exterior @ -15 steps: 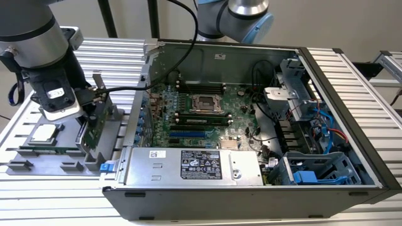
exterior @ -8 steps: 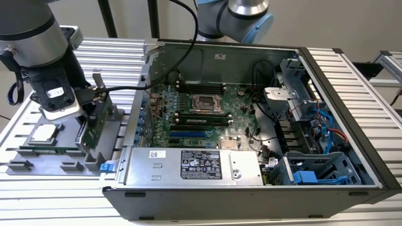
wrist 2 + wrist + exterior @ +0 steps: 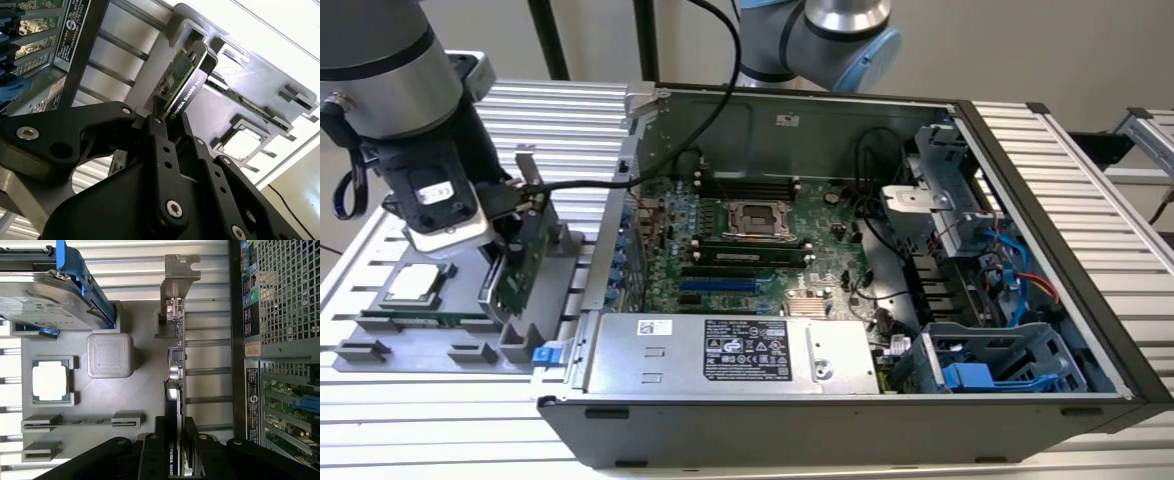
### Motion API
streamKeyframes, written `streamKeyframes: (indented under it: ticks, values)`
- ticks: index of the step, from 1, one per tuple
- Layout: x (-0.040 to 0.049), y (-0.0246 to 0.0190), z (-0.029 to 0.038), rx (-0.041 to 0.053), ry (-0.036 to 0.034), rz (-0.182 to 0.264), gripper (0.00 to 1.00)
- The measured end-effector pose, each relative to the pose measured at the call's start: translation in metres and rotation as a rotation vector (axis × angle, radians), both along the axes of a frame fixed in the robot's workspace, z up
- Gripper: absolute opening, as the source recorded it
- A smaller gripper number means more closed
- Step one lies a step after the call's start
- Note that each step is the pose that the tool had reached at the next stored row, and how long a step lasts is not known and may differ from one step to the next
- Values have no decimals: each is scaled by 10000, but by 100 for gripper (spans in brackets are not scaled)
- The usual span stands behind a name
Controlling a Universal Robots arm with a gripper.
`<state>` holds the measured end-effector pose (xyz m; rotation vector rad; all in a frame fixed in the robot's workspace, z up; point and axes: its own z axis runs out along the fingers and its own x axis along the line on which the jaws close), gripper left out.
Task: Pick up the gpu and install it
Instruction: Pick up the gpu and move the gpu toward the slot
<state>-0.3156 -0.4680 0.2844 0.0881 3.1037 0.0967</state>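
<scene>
The gpu is held on edge above the tray, on the exterior view's left of the computer case.

Robotics lab | open computer case | slatted aluminium bench

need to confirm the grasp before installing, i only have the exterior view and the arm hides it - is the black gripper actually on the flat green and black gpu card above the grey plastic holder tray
Observer: Yes. In both wrist views the gripper straddles the gpu card, its black fingers against both faces.
Operator: has it been lifted out yet
Observer: Yes. In the second wrist view its far end is held clear of the grey posts of the holder tray.
Operator: anything beside it to mind
Observer: In the first wrist view a silver hard drive with blue rails lies on the tray, apart from the card.
</scene>
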Motion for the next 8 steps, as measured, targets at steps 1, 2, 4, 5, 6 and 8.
streamKeyframes:
  ticks: [1,2,4,5,6,8]
  values:
    - [0,0,4,0,0,0,0]
    - [0,0,10,-2,2,1,0]
    - [0,0,24,-2,1,0,0]
    - [0,0,33,-1,1,0,0]
    - [0,0,41,-1,0,0,0]
    - [0,0,53,-1,1,0,0]
